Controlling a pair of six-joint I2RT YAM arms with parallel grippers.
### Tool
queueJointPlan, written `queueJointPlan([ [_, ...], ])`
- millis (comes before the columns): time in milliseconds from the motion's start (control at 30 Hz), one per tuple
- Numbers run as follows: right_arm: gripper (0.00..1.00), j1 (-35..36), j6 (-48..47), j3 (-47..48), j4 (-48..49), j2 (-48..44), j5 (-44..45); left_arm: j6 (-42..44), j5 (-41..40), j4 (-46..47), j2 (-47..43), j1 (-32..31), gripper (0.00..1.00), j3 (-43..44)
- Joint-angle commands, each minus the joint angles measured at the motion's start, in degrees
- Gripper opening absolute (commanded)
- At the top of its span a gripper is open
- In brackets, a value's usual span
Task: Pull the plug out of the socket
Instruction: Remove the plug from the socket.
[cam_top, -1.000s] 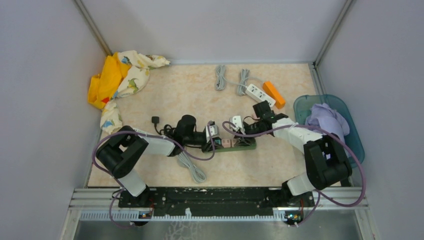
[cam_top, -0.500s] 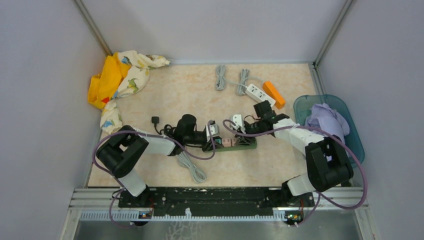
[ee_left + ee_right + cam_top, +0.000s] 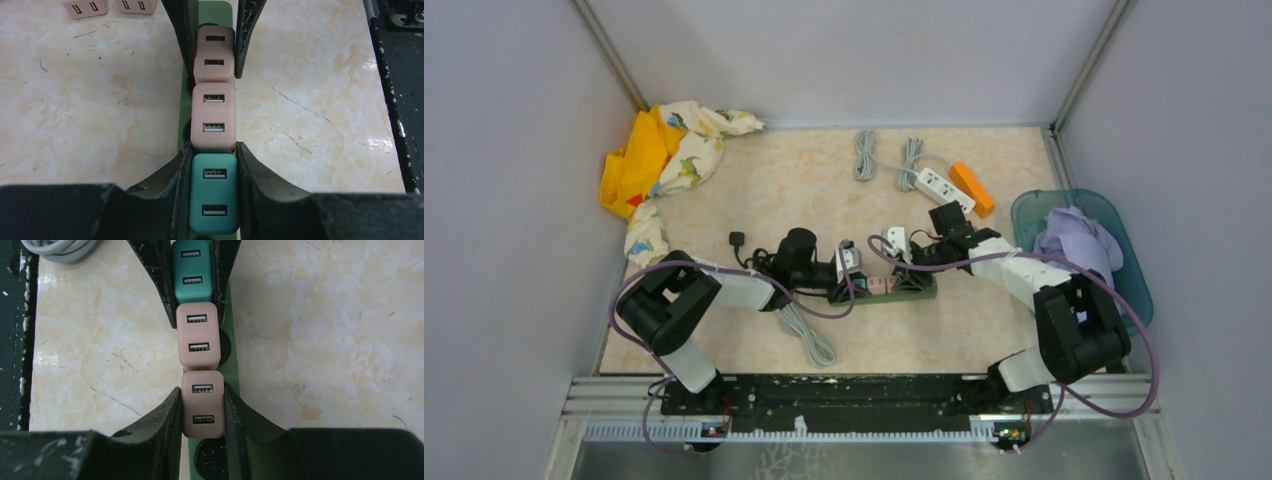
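Note:
A green power strip lies mid-table with three USB plugs in a row in it. In the left wrist view my left gripper is shut on the teal plug at its end of the strip. A pink plug sits in the middle. In the right wrist view my right gripper is shut on the end pink plug. An empty socket shows just below it. The middle pink plug and the teal plug lie beyond.
Two loose pink plugs lie on the table beside the strip. A coiled grey cable lies near the left arm. A white power strip, an orange block, grey cables, a teal bin and a yellow cloth stand around.
The right gripper has stayed in place. Both grippers stay shut on their plugs, and all three plugs remain in the strip.

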Motion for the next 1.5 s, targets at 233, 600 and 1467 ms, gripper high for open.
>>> queueJointPlan([
  [233,0.00,-4.83,-12.80,2.81,-4.98,-3.46,-14.07,-0.02,0.32,-1.99,1.73,-0.21,0.01,1.04],
  [600,0.00,0.63,1.54,1.88,6.52,-3.66,-11.14,-0.15,0.25,-2.06,1.78,-0.19,0.01,1.06],
  [1467,0.00,-2.08,1.30,4.26,3.02,-3.17,-9.23,-0.28,0.30,-1.99,1.94,-0.01,0.01,1.13],
])
